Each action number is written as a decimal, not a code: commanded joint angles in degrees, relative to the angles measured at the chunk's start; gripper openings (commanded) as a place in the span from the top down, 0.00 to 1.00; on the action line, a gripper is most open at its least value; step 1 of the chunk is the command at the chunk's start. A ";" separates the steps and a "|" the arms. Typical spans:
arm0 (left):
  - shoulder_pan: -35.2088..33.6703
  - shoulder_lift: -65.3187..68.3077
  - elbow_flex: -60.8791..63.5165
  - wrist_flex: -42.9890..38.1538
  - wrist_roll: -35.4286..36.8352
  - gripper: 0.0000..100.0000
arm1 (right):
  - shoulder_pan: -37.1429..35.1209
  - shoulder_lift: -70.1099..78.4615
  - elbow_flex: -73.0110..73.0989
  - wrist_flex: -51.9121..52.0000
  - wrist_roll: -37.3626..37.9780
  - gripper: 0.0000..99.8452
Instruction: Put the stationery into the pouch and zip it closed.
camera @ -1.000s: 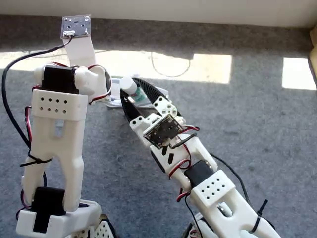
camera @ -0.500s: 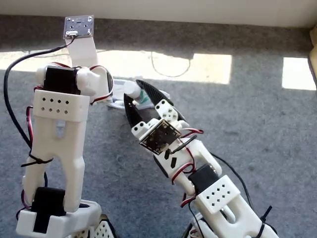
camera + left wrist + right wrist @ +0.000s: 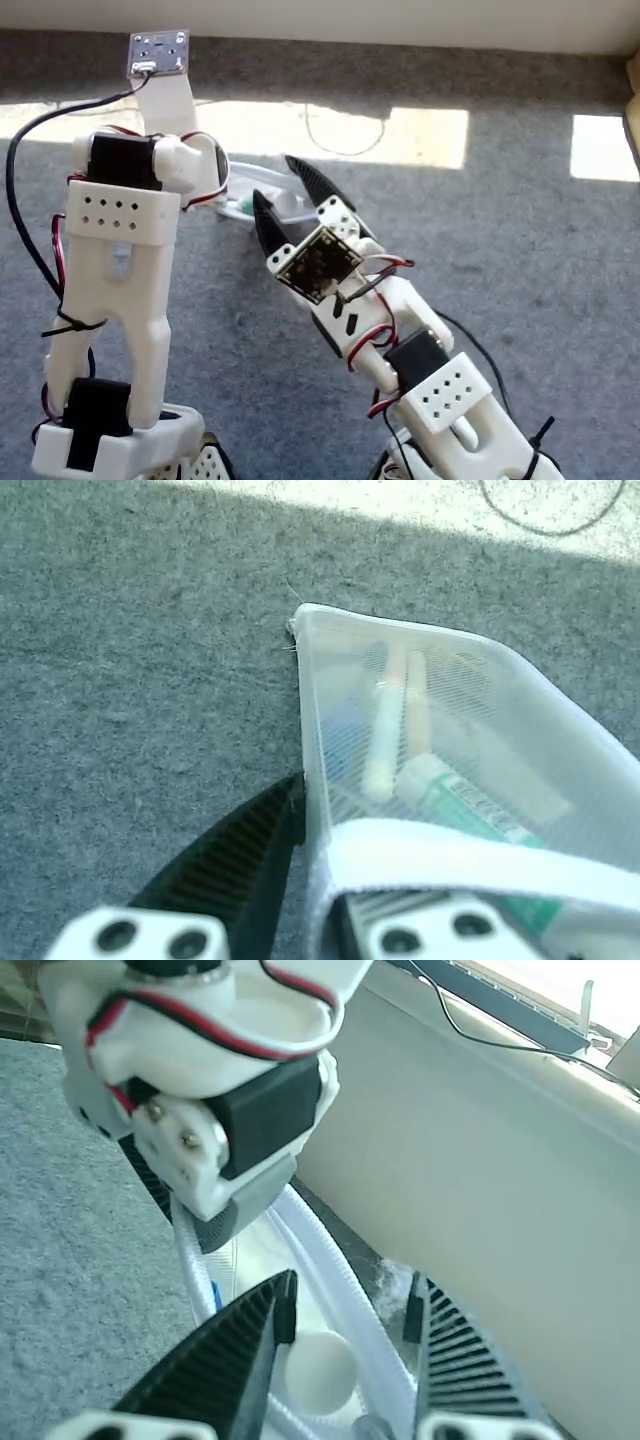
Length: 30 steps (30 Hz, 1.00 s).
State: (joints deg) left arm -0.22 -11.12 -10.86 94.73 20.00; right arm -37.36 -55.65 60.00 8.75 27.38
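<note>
A clear mesh pouch (image 3: 480,730) with a white zip edge lies on the grey carpet, and in the high view the pouch (image 3: 290,205) sits between the two arms. Inside it are a pair of pale pens (image 3: 385,730) and a green-labelled glue stick (image 3: 470,800). My left gripper (image 3: 315,850) is shut on the pouch's rim at the mouth and holds it up. My right gripper (image 3: 272,177) hovers open just over the mouth. The glue stick's white cap (image 3: 320,1365) lies below my right gripper (image 3: 352,1285), between its spread fingers and untouched by them.
Grey carpet (image 3: 500,230) lies all around, with sunlit patches along the far side. A thin cable (image 3: 340,140) loops on the floor behind the pouch. A pale wall (image 3: 480,1190) rises close beyond the pouch.
My right gripper has let go of the glue stick into the pouch and drawn back a little, fingers spread. The left arm has held still.
</note>
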 commanded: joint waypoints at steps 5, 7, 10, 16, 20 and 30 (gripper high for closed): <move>-1.27 -0.66 -0.22 -0.35 -0.53 0.99 | 0.75 -7.25 -2.24 7.43 0.53 0.83; -1.27 -0.57 -0.22 -0.35 -0.53 0.99 | 0.75 -10.15 -2.86 10.07 0.44 0.83; -1.27 -0.57 -0.22 -0.35 -0.53 0.99 | 0.75 -11.21 -7.16 16.31 -2.90 0.83; -1.27 -0.57 -0.22 -0.35 -0.53 0.99 | 1.01 -5.93 -21.58 30.99 -14.15 0.83; -1.36 -0.57 -0.22 -0.35 -0.53 0.99 | 0.84 -1.45 -30.29 37.58 -20.13 0.83; -1.36 -0.57 -0.22 -0.35 -0.53 0.99 | -3.30 9.98 -45.23 46.99 -33.85 0.83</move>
State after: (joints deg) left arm -0.31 -11.12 -10.86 94.73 20.00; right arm -37.98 -48.26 20.26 53.76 -4.26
